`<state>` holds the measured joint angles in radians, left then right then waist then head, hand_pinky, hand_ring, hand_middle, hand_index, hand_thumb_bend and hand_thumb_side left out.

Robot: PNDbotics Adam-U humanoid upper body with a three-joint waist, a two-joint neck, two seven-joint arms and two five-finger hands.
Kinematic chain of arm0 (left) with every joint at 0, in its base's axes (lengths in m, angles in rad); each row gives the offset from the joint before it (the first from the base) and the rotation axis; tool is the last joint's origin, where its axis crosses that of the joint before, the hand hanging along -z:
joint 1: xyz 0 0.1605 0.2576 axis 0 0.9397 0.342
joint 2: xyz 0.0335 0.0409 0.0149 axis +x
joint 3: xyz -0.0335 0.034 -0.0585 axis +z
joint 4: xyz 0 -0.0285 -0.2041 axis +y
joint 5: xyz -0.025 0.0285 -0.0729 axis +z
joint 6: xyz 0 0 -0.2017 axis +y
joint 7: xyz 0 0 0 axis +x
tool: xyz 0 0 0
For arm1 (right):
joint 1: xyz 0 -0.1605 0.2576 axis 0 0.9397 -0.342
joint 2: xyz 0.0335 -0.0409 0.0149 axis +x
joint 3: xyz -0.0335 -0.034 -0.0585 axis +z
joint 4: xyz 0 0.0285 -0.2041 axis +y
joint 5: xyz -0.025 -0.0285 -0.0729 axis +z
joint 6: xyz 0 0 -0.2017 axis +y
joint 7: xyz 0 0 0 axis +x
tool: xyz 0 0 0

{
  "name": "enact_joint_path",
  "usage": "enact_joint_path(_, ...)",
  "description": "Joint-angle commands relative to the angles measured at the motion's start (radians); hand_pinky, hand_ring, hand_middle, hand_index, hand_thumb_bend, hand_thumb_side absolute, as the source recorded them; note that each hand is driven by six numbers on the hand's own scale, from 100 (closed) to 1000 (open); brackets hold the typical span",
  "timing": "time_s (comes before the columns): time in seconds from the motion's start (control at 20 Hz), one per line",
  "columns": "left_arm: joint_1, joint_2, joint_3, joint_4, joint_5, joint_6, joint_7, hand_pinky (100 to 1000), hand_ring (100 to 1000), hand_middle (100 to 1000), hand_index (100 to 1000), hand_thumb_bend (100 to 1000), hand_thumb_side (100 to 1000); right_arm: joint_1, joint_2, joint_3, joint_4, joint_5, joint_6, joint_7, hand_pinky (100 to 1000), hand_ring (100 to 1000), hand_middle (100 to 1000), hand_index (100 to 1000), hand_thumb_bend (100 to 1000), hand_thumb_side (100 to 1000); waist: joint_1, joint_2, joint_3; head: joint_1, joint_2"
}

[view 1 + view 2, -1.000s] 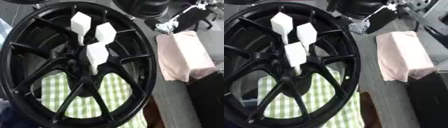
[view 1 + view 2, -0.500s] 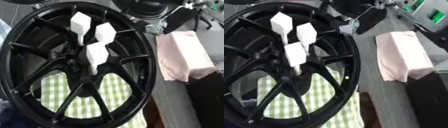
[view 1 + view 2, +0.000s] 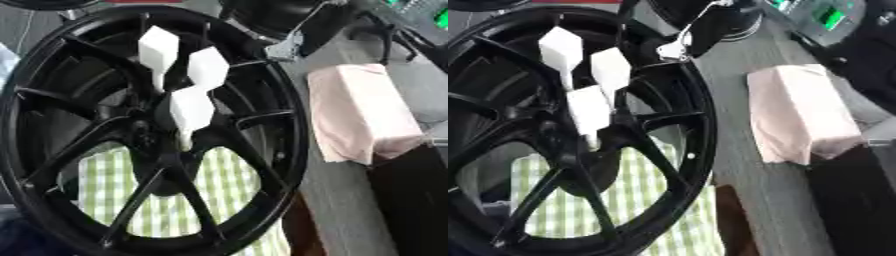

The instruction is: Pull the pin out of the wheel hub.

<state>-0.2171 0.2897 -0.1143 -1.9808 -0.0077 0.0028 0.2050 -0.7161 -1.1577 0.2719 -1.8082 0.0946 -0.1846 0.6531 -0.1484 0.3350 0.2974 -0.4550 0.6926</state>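
A large black wheel hub (image 3: 262, 120) with several spokes lies tilted across the left of both views. Three white block-headed pins stand in its centre: one at the upper left (image 3: 158, 47), one to its right (image 3: 208, 67) and one lower down (image 3: 190, 110). My right arm's black end with a silver bracket (image 3: 284, 46) comes in from the top and hangs over the hub's upper right rim, a little apart from the pins. I cannot make out the hand at its end. Nothing touches the pins.
A green-and-white checked cloth (image 3: 229, 172) lies under the hub. A folded pink cloth (image 3: 359, 112) rests on the grey table to the right. A green-lit part of my right arm shows at the top right, and a dark block (image 3: 411, 200) at the lower right.
My right arm's end with the silver bracket has moved left from above the pink cloth to the hub's upper right rim. The pins and the hub have not moved.
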Motion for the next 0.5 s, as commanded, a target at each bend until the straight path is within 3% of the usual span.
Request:
enact_joint_path(0.05, -0.008, 0.017, 0.000, -0.019, 0.001, 0.000, -0.001, 910, 749, 646, 829, 175, 770, -0.029, -0.009, -0.007, 0.020, -0.019, -0.021, 0.052, 931, 1000, 820, 887, 225, 468, 0.004, -0.026, 0.001, -0.004, -0.009)
enact_joint_path(0.5, -0.005, 0.014, -0.001, -0.019, -0.004, 0.004, -0.002, 911, 749, 645, 829, 174, 773, -0.096, 0.036, 0.019, 0.060, -0.051, -0.044, 0.143, 931, 1000, 814, 882, 191, 495, -0.001, -0.021, 0.001, -0.013, 0.018)
